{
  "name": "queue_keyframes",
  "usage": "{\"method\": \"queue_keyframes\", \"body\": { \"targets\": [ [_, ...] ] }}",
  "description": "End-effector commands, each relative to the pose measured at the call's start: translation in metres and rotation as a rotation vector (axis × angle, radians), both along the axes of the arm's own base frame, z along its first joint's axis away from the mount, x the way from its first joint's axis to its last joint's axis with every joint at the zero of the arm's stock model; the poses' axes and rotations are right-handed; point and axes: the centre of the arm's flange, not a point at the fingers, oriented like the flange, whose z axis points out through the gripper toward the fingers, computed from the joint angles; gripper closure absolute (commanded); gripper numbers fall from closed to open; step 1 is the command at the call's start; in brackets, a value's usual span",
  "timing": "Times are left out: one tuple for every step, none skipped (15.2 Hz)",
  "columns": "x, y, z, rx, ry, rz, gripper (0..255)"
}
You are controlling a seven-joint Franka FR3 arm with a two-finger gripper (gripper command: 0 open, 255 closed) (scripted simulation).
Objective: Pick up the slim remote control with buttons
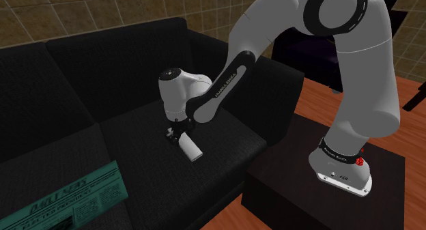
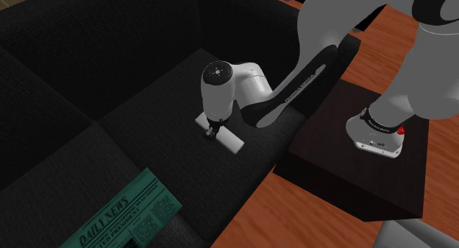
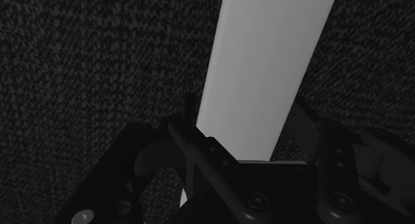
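Note:
The remote (image 1: 193,151) is a plain white slim bar with no buttons drawn, lying flat on the black sofa seat (image 1: 136,136). My black gripper (image 1: 179,134) points straight down onto it nearer one end, with most of the remote (image 2: 232,141) sticking out past the hand (image 2: 213,131). In the wrist view the white bar (image 3: 266,70) runs between the two black fingers (image 3: 193,133), and both press against its long edges. The gripper (image 3: 246,146) is shut on the remote, which still rests on the cushion.
A green folded newspaper (image 1: 68,198) (image 2: 125,221) lies on the neighbouring seat cushion, toward the sofa's front edge. The sofa's backrest (image 1: 102,58) and armrest (image 1: 273,92) rise around the seat. The dark stand (image 1: 293,174) sits on a wooden floor (image 2: 309,224).

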Motion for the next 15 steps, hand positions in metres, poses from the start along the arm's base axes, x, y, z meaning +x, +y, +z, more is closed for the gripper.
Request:
{"method": "queue_keyframes", "body": {
  "targets": [
    [0.000, 0.000, -0.001, -0.001, 0.002, 0.001, 255],
    [0.000, 0.000, -0.001, -0.001, 0.002, 0.001, 255],
    [0.000, 0.000, -0.001, -0.001, 0.002, 0.001, 255],
    [0.000, 0.000, 0.004, -0.001, 0.002, 0.001, 255],
    [0.000, 0.000, 0.010, -0.001, 0.002, 0.001, 255],
    [0.000, 0.000, 0.015, -0.001, 0.002, 0.001, 255],
    [0.000, 0.000, 0.020, -0.001, 0.002, 0.001, 255],
    [0.000, 0.000, 0.025, -0.001, 0.002, 0.001, 255],
    [0.000, 0.000, 0.031, -0.001, 0.002, 0.001, 255],
    [0.000, 0.000, 0.036, -0.001, 0.002, 0.001, 255],
    [0.000, 0.000, 0.041, -0.001, 0.002, 0.001, 255],
    [0.000, 0.000, 0.047, -0.001, 0.002, 0.001, 255],
    [0.000, 0.000, 0.052, -0.001, 0.002, 0.001, 255],
    [0.000, 0.000, 0.057, -0.001, 0.002, 0.001, 255],
    [0.000, 0.000, 0.062, -0.001, 0.002, 0.001, 255]
  ]
}}
